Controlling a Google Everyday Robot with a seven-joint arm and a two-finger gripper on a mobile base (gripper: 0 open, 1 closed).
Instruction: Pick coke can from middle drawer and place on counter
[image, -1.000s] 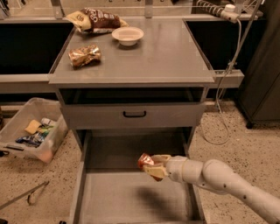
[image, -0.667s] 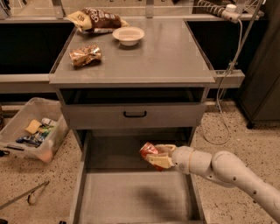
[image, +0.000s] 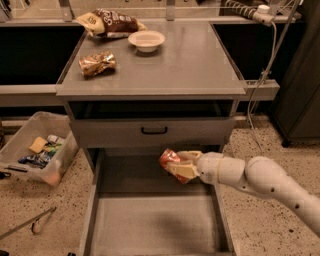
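Saw small red soda can clamped, seemingly tilted, in white gripper over grey drawer tray; needed steady lift

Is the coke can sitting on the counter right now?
No, the gripper holds the coke can over the open middle drawer, below the counter.
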